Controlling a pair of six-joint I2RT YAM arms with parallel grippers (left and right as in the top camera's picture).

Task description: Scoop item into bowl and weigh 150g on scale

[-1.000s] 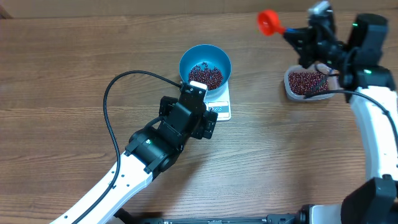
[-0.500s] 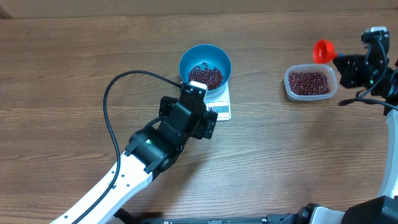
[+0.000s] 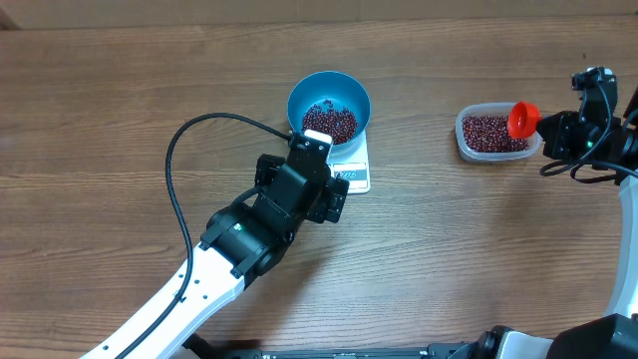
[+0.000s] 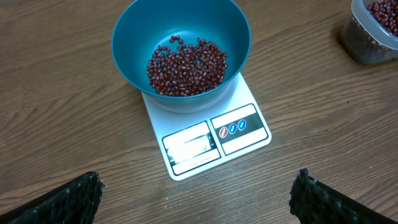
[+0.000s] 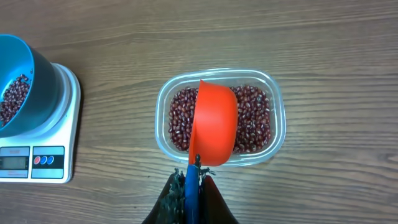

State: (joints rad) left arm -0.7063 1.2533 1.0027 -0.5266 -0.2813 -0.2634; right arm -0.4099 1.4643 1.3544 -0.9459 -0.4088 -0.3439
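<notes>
left hand (image 4: 196, 198) released | right hand (image 5: 189, 186) grasping scoop (image 5: 214, 121); over tub (image 5: 278, 115) of beans (image 5: 254, 118)

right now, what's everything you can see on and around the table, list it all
table: one, brown wood, under everything
scale: one, white, mid-table
bowl: one, bright blue, on the scale
tub: one, clear, right of the scale, apart from it
beans: many, dark red-brown, a heap in the bowl, more in the tub
scoop: one, orange-red, over the tub
cable: one, black, looping beside the left arm
right arm: one, white and black, right edge
left fingers: two, black, open, empty, before the scale
right fingers: two, black, shut on the scoop's handle
</notes>
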